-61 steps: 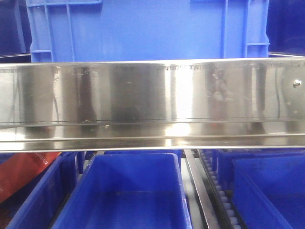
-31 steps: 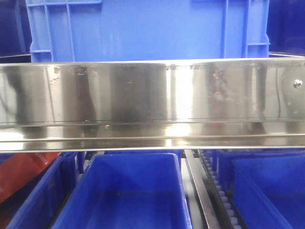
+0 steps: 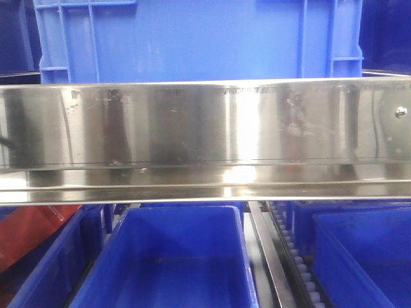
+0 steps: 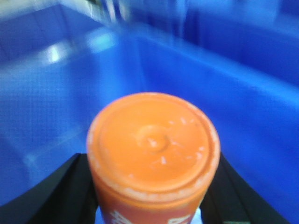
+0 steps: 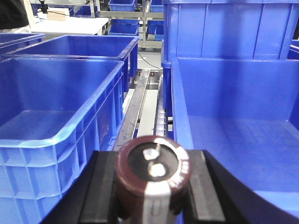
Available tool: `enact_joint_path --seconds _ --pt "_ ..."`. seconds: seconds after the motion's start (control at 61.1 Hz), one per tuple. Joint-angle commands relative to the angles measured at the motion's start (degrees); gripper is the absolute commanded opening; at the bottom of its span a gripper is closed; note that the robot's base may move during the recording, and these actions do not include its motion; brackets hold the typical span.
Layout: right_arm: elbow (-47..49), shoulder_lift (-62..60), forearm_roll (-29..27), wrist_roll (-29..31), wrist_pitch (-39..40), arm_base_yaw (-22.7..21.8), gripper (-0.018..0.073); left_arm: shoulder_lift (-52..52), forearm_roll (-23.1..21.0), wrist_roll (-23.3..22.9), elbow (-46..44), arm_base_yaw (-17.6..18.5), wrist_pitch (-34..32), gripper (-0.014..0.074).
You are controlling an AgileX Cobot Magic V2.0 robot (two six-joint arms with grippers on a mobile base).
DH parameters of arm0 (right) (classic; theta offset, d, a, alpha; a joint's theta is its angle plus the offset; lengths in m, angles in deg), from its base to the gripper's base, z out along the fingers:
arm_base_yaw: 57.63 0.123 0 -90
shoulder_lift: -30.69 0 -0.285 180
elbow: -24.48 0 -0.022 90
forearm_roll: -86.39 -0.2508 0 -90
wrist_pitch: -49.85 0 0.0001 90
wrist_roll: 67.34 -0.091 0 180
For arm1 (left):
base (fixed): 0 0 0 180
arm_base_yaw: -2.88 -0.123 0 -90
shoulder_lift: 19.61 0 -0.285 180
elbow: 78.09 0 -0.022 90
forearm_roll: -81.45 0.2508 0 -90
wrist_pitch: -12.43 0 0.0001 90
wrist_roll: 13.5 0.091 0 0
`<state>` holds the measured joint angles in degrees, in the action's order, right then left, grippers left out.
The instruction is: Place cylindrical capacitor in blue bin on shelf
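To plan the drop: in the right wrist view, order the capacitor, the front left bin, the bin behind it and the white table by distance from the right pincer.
1. Dark brown cylindrical capacitor, held in the right pincer.
2. Front blue plastic bin, left.
3. Second blue plastic bin, behind it.
4. White flat table top, far back left.

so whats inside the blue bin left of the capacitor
Only bare blue floor and walls show inside the left blue bin; its near wall hides the front of the floor.
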<state>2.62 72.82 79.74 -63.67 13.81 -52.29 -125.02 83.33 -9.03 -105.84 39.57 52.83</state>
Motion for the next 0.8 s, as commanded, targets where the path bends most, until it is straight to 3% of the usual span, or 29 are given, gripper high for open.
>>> enact_joint_path --seconds 0.0,0.131,0.245,0.475,0.786 --pt "0.45 -0.19 0.37 0.43 1.79 0.02 -0.0099 -2.38 -0.19 0.1 -1.04 0.29 -0.55 0.0041" --pt "0.45 -0.19 0.37 0.43 1.79 0.02 -0.0099 -4.27 -0.09 0.1 -1.04 0.29 -0.55 0.0326" --pt "0.45 -0.19 0.37 0.43 1.79 0.02 -0.0099 -4.75 -0.09 0.1 -1.04 0.29 -0.42 0.0629" --pt "0.45 -0.19 0.37 0.43 1.79 0.02 -0.0099 -1.78 -0.09 0.1 -1.04 0.29 2.24 0.0435" --pt "0.45 -0.19 -0.24 0.43 1.27 0.02 -0.0099 9.32 -0.09 0.1 -1.04 -0.74 11.46 -0.005"
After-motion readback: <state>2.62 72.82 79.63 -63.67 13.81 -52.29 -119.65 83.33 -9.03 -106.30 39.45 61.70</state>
